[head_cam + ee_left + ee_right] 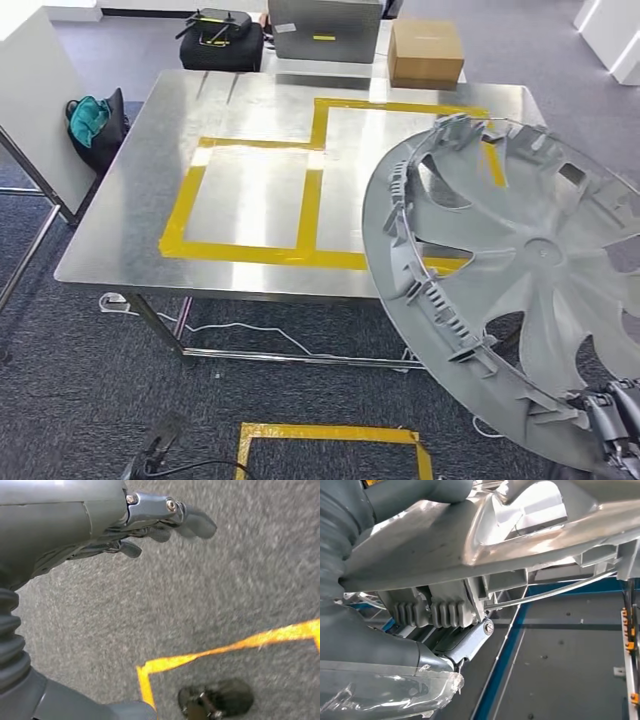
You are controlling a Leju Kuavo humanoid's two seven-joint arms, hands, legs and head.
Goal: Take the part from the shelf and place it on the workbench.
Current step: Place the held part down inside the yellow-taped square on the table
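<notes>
Right robot hand (611, 420) gripping part (521, 270) at its near rim, low right in head view; fingers (461, 645) under the rim in right wrist view, thumb over the top. Left robot hand (158, 522) holding nothing, fingers loosely apart, hanging over carpet near floor tape (226, 647).

Step, by judgement: carry phase, part off the shelf and held in the air ahead of the bench (249, 120), not yet set down. Overlaps the bench's right near corner and right taped box (392, 105) in head view; cannot tell whether any of it is over the bench or short of it.

Orientation: round wheel-cover-like disc, no real long axis. Ribbed inner face with clips toward the camera, tilted, far edge up and left, held edge low and right. Hub about mid-disc, spokes fanning out.

Next move likely: step or reach forward, level the disc, lower flat inside a yellow taped box (249, 200), then release. Single-edge grip on a wide disc means sag or swing risk; slow lowering advised, and rim kept off the bench edge.

Beyond bench: cardboard box (425, 50), black case (221, 42).
</notes>
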